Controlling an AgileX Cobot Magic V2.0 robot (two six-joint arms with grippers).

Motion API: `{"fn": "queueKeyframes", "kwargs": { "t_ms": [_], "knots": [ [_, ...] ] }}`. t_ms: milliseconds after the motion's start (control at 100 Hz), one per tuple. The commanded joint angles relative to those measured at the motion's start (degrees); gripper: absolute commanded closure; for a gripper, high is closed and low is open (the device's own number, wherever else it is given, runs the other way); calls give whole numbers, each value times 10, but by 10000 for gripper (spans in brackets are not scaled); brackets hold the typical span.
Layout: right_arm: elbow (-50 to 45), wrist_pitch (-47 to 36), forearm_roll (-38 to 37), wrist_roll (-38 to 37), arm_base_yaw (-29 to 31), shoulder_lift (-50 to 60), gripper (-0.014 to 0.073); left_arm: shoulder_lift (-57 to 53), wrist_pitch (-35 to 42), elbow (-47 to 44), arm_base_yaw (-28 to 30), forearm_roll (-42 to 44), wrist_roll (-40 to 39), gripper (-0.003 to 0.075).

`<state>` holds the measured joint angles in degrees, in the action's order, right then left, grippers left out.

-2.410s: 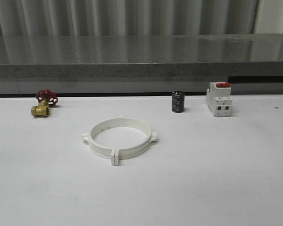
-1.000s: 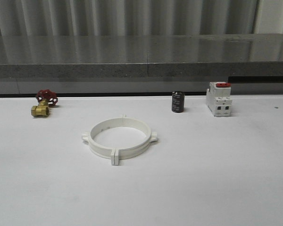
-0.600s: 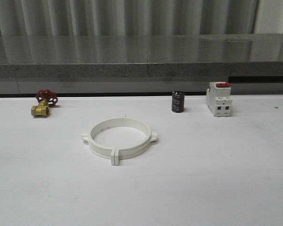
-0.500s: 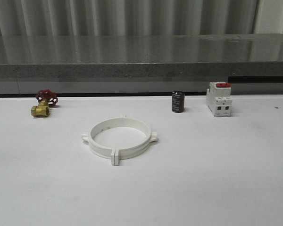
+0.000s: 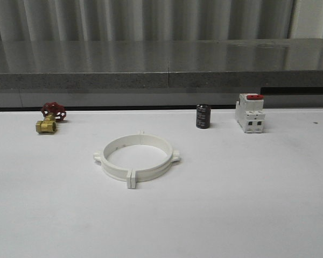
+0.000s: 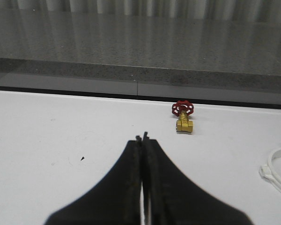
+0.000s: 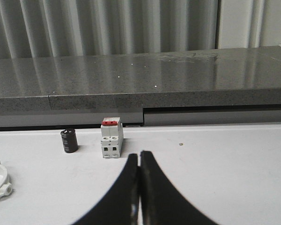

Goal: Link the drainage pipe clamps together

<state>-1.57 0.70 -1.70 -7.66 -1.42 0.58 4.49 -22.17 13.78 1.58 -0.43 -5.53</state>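
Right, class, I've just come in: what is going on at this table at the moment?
Nothing is being handled at this moment. The drainage pipe clamps lie on the white table as one closed ring, the two halves meeting at the front tab. The left gripper and the right gripper are both shut, empty and away from the ring. Along the back of the table stand a brass valve with a red handwheel, a small black cylinder and a white breaker with a red switch, all untouched.
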Motion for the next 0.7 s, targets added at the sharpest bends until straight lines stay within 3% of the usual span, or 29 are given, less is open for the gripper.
{"fn": "queueKeyframes", "kwargs": {
  "t_ms": [0,340,690],
  "knots": [
    [9,-44,-1,5,3,11,662,-19,71,-20,1,34,-63,740],
    [9,-44,-1,5,3,11,662,-66,178,-129,-11,37,-63,740],
    [9,-43,-1,5,3,11,662,-66,222,-156,-52,43,-63,740]
  ]
}}
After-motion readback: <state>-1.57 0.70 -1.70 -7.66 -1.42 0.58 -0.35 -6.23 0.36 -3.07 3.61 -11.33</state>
